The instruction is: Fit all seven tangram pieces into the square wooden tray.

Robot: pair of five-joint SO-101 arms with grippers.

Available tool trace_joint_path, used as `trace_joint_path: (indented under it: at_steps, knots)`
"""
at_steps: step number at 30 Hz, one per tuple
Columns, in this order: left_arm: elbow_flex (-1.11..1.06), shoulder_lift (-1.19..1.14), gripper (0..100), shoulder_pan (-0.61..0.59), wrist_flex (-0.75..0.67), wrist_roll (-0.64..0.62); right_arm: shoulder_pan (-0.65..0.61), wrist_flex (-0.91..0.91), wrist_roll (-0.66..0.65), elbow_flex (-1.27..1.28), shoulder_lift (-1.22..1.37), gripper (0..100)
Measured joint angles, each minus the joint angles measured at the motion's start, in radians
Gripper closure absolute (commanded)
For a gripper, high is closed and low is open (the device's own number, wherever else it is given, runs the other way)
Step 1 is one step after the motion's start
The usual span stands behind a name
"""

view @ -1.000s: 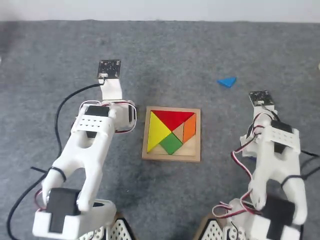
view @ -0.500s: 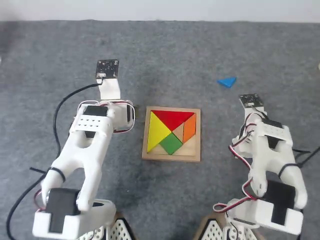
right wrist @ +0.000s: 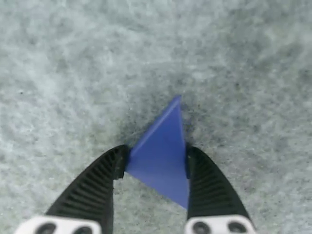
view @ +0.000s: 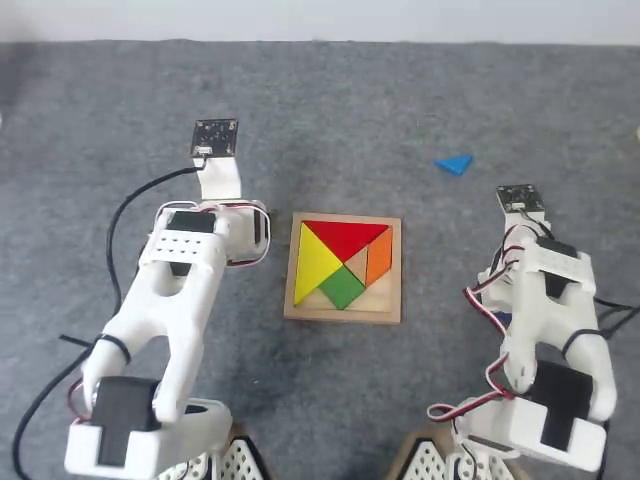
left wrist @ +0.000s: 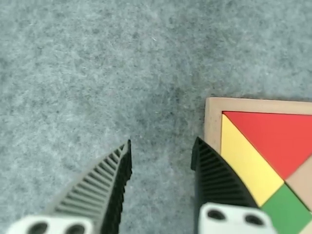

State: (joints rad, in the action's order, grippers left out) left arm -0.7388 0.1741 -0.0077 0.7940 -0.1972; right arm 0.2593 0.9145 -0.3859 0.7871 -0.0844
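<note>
The square wooden tray [view: 392, 312] lies between the arms and holds a red triangle [view: 345, 238], a yellow triangle [view: 315, 265], a green piece [view: 343, 288] and an orange piece [view: 379, 258]. Bare wood shows in the middle and along its near right side. My right gripper [right wrist: 156, 152] is shut on a dark blue triangle [right wrist: 163, 151] just over the carpet, one corner pointing away from the fingers. A light blue triangle [view: 455, 163] lies on the carpet beyond the right arm. My left gripper [left wrist: 162, 146] stands open over the carpet beside the tray's corner [left wrist: 213, 117], holding nothing.
Grey carpet covers the whole table. The left arm [view: 180, 290] stands left of the tray, the right arm [view: 545, 300] to its right. A black cable [view: 125, 215] loops beside the left arm. Open carpet stretches beyond the tray toward the far edge.
The right arm swung a little toward the tray and then back to the right. The left arm and the pieces in the tray have not moved.
</note>
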Motion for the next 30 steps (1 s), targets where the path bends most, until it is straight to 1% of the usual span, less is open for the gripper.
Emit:
trace_joint_path:
  at_steps: [4,7,13,18,21,24,27,30]
  knots:
    - [0.0,0.0,80,0.0,0.0,0.0,0.0,0.014,0.0,-0.009,0.002,97.6]
    - [0.0,0.0,80,0.0,0.0,0.0,-0.015,0.061,0.0,-0.035,0.003,97.6]
    - [0.0,0.0,80,0.002,0.0,0.0,-0.094,0.213,0.049,-0.176,0.005,97.6]
    - [0.0,0.0,80,0.0,0.0,0.0,-0.181,0.351,0.058,-0.342,0.005,97.6]
    - [0.0,0.0,80,0.002,0.0,0.0,-0.249,0.404,0.064,-0.428,0.005,97.6]
    - [0.0,0.0,80,0.002,0.0,0.0,-0.339,0.428,0.104,-0.486,0.005,97.6]
    - [0.0,0.0,80,0.002,0.0,0.0,-0.454,0.434,0.132,-0.512,0.005,97.6]
    - [0.0,0.0,80,0.002,0.0,0.0,-0.592,0.434,0.13,-0.522,0.008,97.6]
